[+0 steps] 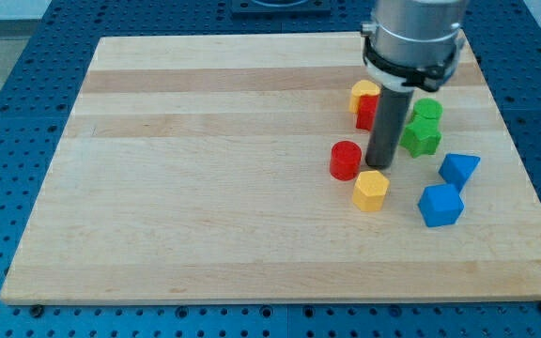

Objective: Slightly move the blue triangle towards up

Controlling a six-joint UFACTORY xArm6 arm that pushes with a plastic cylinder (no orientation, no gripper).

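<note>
The blue triangle lies at the view's right on the wooden board. My tip rests on the board to the triangle's left, about a block's width and more away from it. The tip sits between the red cylinder on its left and the green star on its upper right, just above the yellow hexagon. A blue cube lies right below the triangle.
A yellow block and a red block sit behind the rod at the view's top. A green cylinder lies above the green star. The board's right edge runs close to the blue blocks.
</note>
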